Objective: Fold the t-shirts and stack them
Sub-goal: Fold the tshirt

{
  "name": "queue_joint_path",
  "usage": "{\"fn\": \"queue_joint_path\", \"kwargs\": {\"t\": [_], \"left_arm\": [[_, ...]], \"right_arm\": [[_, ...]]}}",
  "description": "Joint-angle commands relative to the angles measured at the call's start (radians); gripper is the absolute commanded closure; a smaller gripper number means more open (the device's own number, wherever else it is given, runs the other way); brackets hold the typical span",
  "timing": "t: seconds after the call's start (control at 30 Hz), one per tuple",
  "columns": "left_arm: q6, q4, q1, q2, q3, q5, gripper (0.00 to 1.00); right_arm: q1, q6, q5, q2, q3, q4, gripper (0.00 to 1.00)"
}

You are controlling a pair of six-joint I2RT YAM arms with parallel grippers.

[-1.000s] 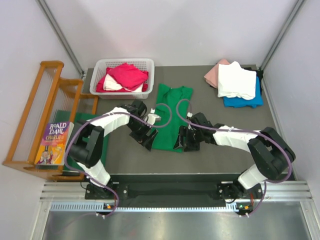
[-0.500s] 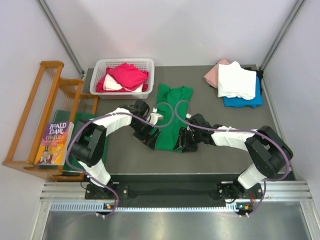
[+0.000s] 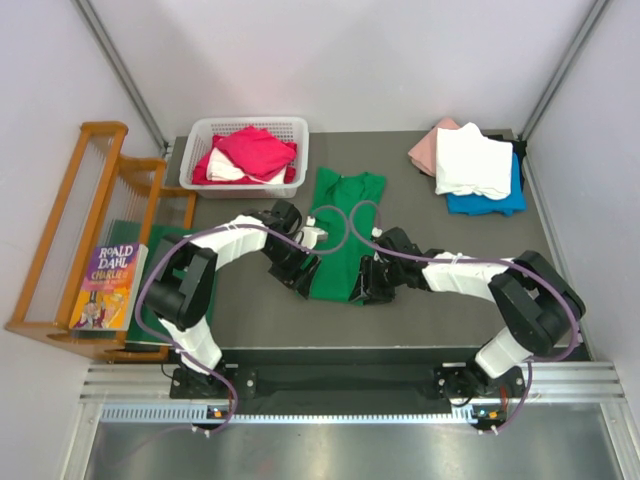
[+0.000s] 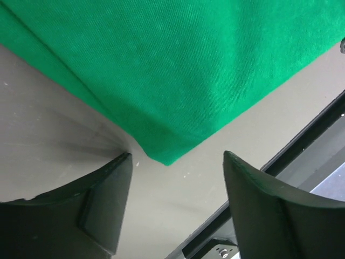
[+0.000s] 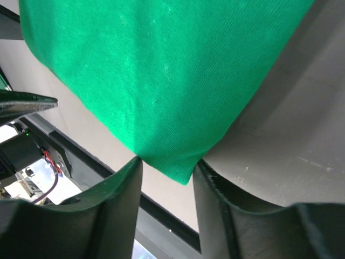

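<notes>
Folding green t-shirt (image 3: pixel 350 190); left pincer (image 4: pixel 177 156) wide open, right pincer (image 5: pixel 167 164) narrower, each straddling a hem corner, nothing gripped; next: pinch, fold toward collar.

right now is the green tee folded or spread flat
Partly folded: the green tee lies as a long narrow strip, no sleeves sticking out, and its edge looks doubled in the left wrist view.
</notes>
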Motion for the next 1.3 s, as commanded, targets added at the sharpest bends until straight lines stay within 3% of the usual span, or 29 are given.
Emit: {"fn": "queue_joint_path", "kwargs": {"t": [0.0, 0.23, 0.47, 0.57, 0.87, 1.27], "left_arm": [[-0.001, 0.041, -0.013, 0.044, -0.009, -0.01, 0.3], [-0.006, 0.038, -0.028, 0.049, -0.001, -0.007, 0.46], [0.002, 0.021, -0.03, 0.034, 0.008, -0.002, 0.7], [0.008, 0.012, -0.03, 0.038, 0.011, -0.005, 1.0], [0.124, -0.176, -0.03, -0.027, 0.083, 0.059, 1.0], [0.333, -0.58, -0.031, -0.242, 0.194, 0.117, 1.0]], "right_arm": [[0.015, 0.009, -0.02, 0.017, 0.017, 0.047, 0.59], [0.016, 0.014, -0.025, 0.028, 0.007, 0.064, 0.61], [0.015, 0.014, -0.028, 0.033, 0.012, 0.067, 0.64], [0.015, 0.011, -0.028, 0.03, 0.017, 0.061, 0.69], [0.016, 0.0, -0.032, -0.054, -0.005, -0.014, 0.86], [0.068, 0.058, -0.02, -0.372, -0.109, -0.209, 0.88]]}}
